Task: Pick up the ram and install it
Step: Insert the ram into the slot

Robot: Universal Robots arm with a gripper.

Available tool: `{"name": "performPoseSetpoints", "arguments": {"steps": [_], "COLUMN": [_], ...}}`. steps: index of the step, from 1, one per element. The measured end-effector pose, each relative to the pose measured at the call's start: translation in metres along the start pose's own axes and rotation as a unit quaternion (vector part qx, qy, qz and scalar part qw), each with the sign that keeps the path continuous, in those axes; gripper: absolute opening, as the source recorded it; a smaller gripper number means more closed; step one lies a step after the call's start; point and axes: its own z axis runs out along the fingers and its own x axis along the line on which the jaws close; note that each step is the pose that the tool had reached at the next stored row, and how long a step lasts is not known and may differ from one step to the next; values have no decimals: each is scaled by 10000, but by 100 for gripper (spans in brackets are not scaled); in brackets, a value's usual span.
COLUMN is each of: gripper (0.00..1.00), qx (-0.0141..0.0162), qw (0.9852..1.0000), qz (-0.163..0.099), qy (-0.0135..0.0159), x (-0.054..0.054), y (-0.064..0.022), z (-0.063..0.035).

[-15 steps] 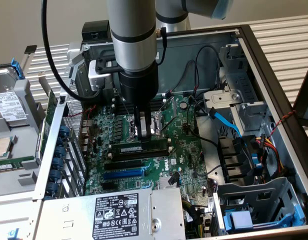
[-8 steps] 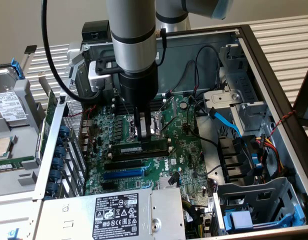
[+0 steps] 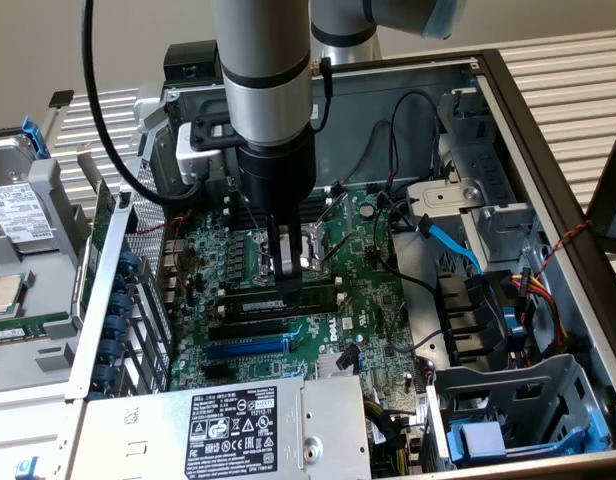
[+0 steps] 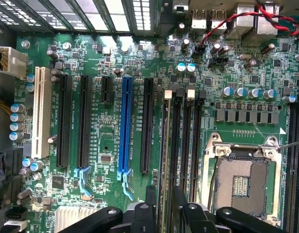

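Our gripper [image 3: 291, 268] hung straight down inside the computer case [image 3: 548, 150] in the exterior view, its tips at the ram [image 3: 313, 296], which stood along a black memory slot between the CPU socket [image 3: 326, 235] and the blue expansion slot [image 3: 246, 348]; the case walls stood well apart from the arm, with a blue cable [image 3: 453, 245] off to the exterior view's right. In the wrist view we saw the gripper [image 4: 164, 191] with its fingers [image 4: 150, 201] apart, one on each side of the edge-on ram [image 4: 164, 145]. Neighbouring black slots [image 4: 194, 145] ran just beside the ram, the CPU socket [image 4: 244, 184] lay near, and the blue expansion slot [image 4: 124, 126] was farther off.
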Motion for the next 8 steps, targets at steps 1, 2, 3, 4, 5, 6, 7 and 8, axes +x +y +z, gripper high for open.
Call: {"name": "performPoseSetpoints", "arguments": {"steps": [1,2,3,4,5,6,7,8], "gripper": [28,28,28,28,28,28,28,28], "qx": [0,0,0,1,0,0,0,0], "qw": [10000,10000,10000,10000,10000,10000,10000,10000], "qz": [0,0,0,0,0,0,1,0], "qy": [0,-1,0,-1,-3,-4,-5,-7], "x": [0,0,0,0,0,1,1,1], "y": [0,0,0,0,0,0,0,0], "z": [-6,-13,-32,-39,-48,-59,-71,-80]}}
